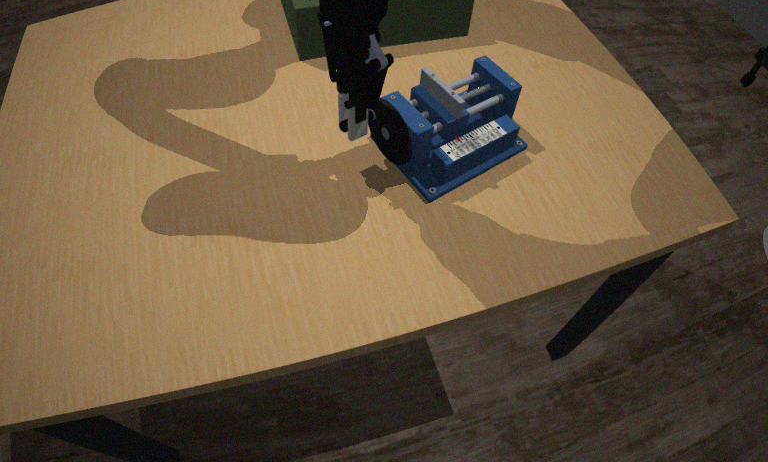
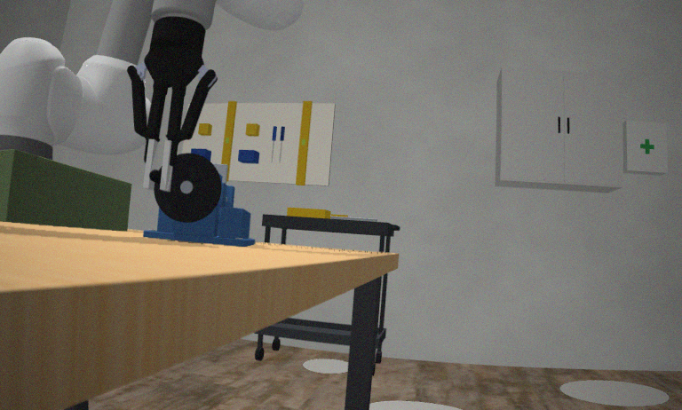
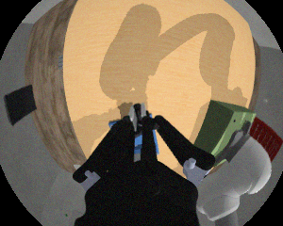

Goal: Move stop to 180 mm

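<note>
- Gripping the knob (image 2: 154, 176) is what your gripper (image 1: 350, 126) (image 2: 157, 184) (image 3: 139, 108) is doing: fingers closed in around it, one on each side, pointing down.
- Your handwheel (image 1: 396, 134) (image 2: 194, 200) is the black disc on the near end of the blue fixture (image 1: 480, 172) (image 2: 201, 240) (image 3: 139, 141). It stands upright, pale hub in the middle.
- Knob sits out by the rim, on the left of the wheel and slightly above hub height as you see it from the exterior. You haven't let go of it.
- Your stop (image 1: 441, 92) is the blue block with a grey plate on top, riding the rods between the fixture's two end walls. Bare rod shows between it and the far end wall.
- Red marker (image 1: 458, 138) is over the white scale (image 1: 472, 140), nearer the wheel end than the far end. Numbers are too small for you to read, so can't tell you whether it's at 180.
- Fixture sits flat on the wooden table (image 1: 254, 321) (image 2: 150, 295) (image 3: 179, 61), apart from the green block (image 1: 430, 15) (image 2: 59, 194) (image 3: 217, 127).
- From the wrist you get little of the wheel: fingers and gripper body cover that area.
- Behind the table you have a dark cart (image 2: 352, 225), yellow box (image 2: 306, 212) on top.
</note>
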Motion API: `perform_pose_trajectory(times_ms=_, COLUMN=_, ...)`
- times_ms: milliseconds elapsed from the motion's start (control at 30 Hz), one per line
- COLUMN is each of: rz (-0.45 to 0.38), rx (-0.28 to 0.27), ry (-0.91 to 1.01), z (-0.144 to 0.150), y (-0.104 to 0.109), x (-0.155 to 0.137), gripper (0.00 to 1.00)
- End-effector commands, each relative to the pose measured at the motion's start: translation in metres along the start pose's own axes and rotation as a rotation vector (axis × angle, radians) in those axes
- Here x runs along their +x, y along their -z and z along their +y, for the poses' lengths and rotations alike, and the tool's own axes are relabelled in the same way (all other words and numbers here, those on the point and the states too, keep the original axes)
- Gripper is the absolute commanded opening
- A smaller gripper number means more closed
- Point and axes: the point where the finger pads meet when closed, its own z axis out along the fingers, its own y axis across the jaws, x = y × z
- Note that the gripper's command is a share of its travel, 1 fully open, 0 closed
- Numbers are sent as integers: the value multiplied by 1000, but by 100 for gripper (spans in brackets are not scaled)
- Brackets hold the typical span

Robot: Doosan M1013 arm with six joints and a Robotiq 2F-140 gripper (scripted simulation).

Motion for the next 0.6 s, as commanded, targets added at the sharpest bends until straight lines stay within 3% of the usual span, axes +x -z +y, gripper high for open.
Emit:
perform_pose_trajectory(times_ms=0, rz=0, rx=1, ry=0, z=-1, y=4, x=0, gripper=4)
perform_pose_trajectory(times_ms=567, rz=0, rx=1, ry=0, z=-14, y=21, x=0, gripper=4)
